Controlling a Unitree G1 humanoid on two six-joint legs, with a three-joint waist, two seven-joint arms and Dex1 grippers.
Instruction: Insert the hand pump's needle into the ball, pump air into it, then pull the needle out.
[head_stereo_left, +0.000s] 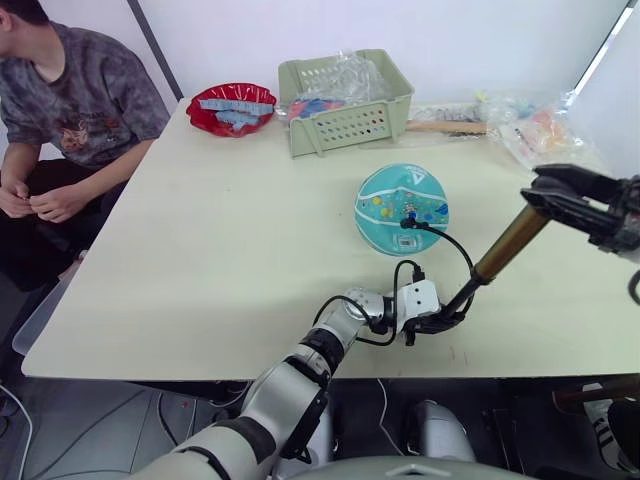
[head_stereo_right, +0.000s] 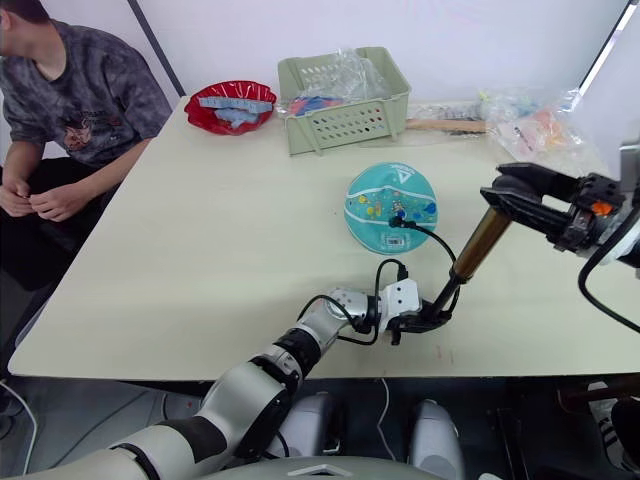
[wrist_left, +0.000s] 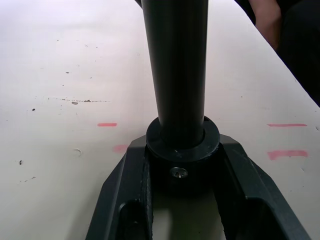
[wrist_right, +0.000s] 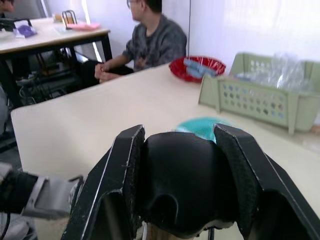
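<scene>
Pumping step — needle (head_stereo_left: 409, 219) sits in the ball (head_stereo_left: 402, 209). Left gripper (head_stereo_left: 445, 321) clamps the hand pump (head_stereo_left: 510, 243) base, right gripper (head_stereo_left: 545, 198) clamps its handle — push straight along the barrel.

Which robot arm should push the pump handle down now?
The right. Its pincer already clamps the black T-handle at the top of the hand pump, so it can push. The left pincer grips the pump's bottom end on the table, steadying it. The hose reaches the ball.

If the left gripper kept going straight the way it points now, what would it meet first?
It is already there: the left gripper is shut on the hand pump at its lower black end. Pushing on would just press that base along the table, probably rightward.
</scene>
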